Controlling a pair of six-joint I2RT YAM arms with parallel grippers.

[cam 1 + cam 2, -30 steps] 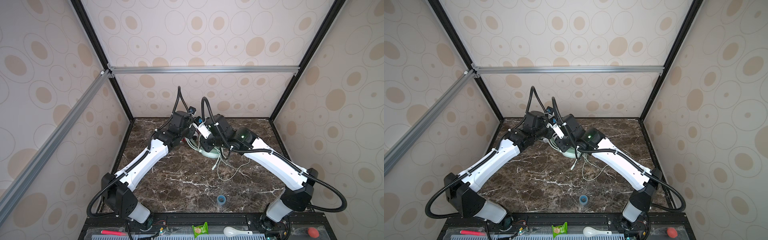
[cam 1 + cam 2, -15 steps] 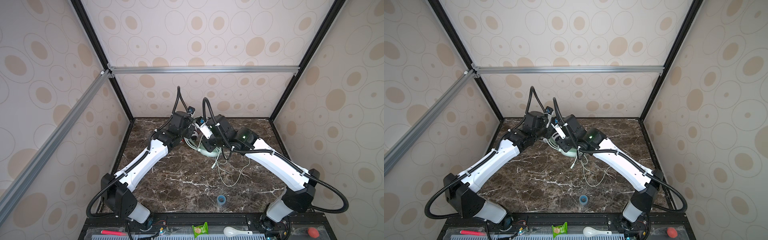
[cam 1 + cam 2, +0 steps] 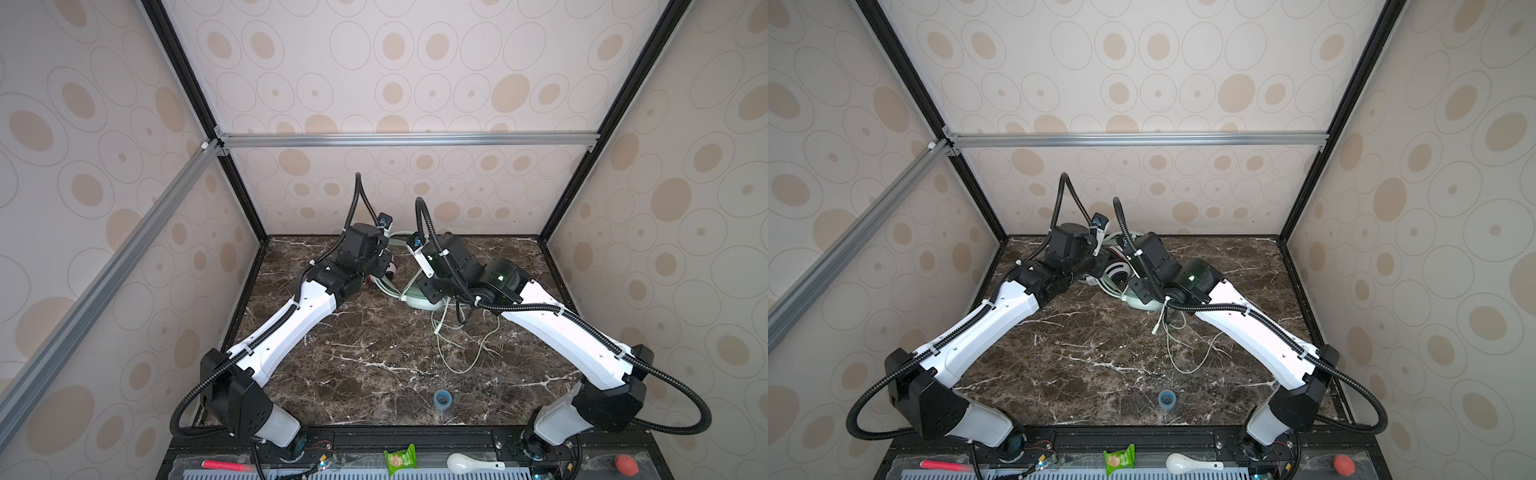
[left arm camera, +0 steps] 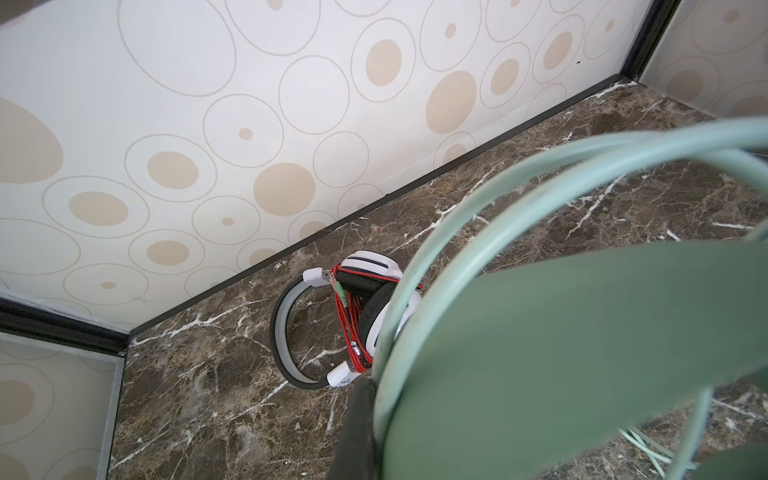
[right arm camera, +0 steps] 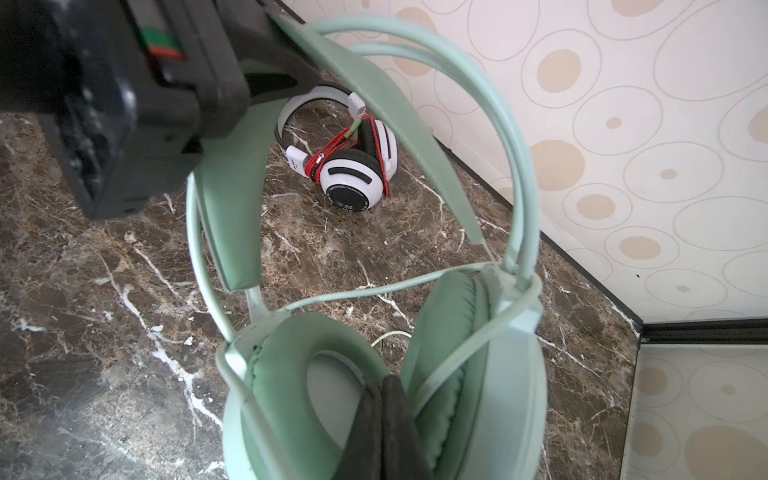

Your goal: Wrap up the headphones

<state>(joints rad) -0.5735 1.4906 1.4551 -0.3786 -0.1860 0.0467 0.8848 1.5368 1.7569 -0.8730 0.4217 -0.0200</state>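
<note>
Top views: mint headphones point(image 3: 419, 302) at back centre of the surface point(image 3: 374, 353), mint cord point(image 3: 460, 371) trailing loose in front; white headphones point(image 3: 1116, 272) just beside.
Left wrist: my left claw point(image 4: 361, 407) clenched on the mint headband; white headphones lie near the back wall, red cord point(image 4: 353, 328) wound round them.
Right wrist: right claw point(image 5: 384, 407) pinched shut at the mint ear cups; can't tell what it grips.

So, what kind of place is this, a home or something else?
Probably a robot test cell. A left arm and a right arm are mounted at the front of a marble-look table, closed in by patterned wall panels on a metal frame. The mint headphones and white headphones seem to be practice objects.
</note>
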